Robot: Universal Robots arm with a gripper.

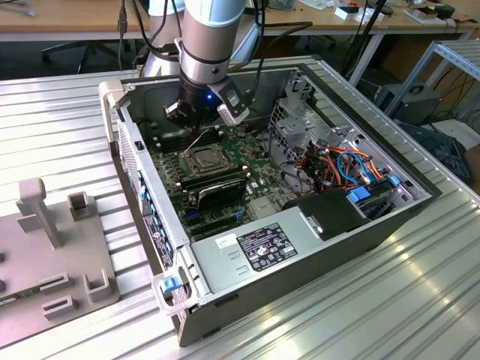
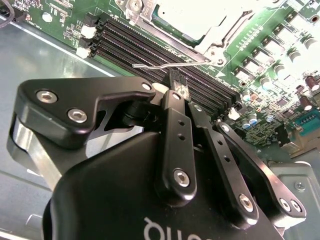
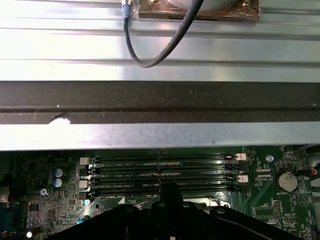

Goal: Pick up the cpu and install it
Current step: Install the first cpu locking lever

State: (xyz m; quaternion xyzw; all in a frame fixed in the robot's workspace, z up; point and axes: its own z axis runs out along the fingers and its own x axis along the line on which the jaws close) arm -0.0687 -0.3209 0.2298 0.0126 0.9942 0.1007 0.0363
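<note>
The claw point(image 2: 176, 92) is positioned inside the open computer case point(image 1: 300, 247), above the memory slots point(image 2: 165, 60) of the motherboard point(image 1: 255, 169). Its fingers point(image 2: 175, 120) are seen brought together at the tips; nothing is clamped between them. The cpu cannot be identified with certainty. Just beyond the claw lies the CPU socket point(image 1: 202, 159), with its hinged plate point(image 2: 192, 20) and its wire lever point(image 2: 160, 65) nearest the fingertips. A snag is judged possible: the lever stands close to the fingertips and could be caught. Contact with the memory slots could damage them.
</note>
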